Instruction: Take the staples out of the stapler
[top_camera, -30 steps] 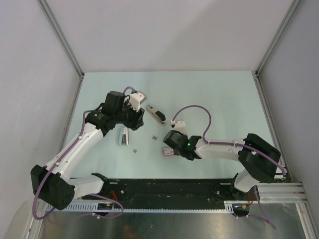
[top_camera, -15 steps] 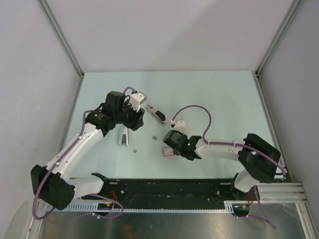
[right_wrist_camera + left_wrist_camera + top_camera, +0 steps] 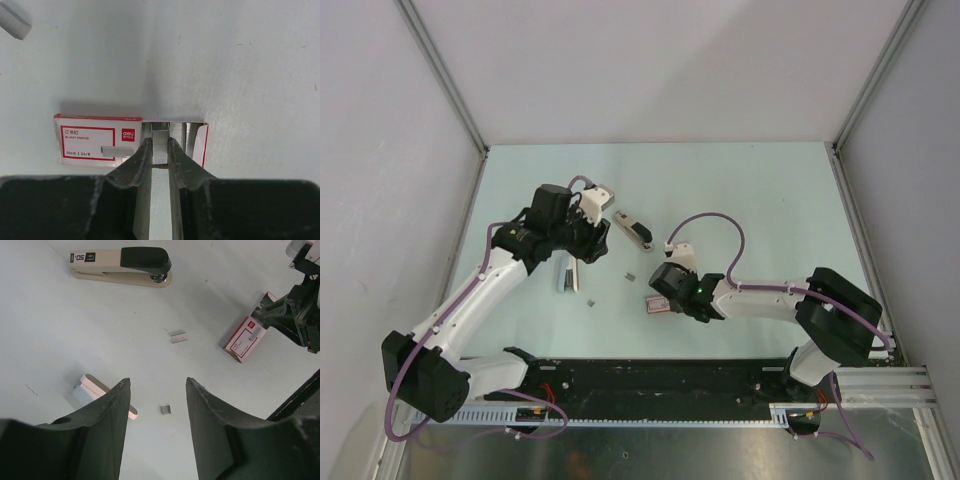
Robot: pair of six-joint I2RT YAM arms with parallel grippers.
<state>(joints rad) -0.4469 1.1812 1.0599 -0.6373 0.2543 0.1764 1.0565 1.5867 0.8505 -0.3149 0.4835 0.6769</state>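
The stapler [image 3: 633,228] [image 3: 122,266], black top on a beige base, lies closed on the table beyond my left gripper [image 3: 584,243] [image 3: 157,381]. That gripper hovers open over the table with nothing between its fingers. A pale bar [image 3: 565,273] [image 3: 102,392] lies partly hidden under its left finger. Two tiny grey staple fragments [image 3: 178,337] [image 3: 166,410] lie loose ahead of it. My right gripper [image 3: 661,299] [image 3: 160,141] is shut on a silvery strip of staples [image 3: 160,149] inside the open end of a red-and-white staple box [image 3: 97,140] [image 3: 247,337].
Grey walls with metal posts [image 3: 445,75] close the table in on the left, back and right. The black base rail [image 3: 660,378] runs along the near edge. More staple strips [image 3: 192,140] fill the box beside the gripped one.
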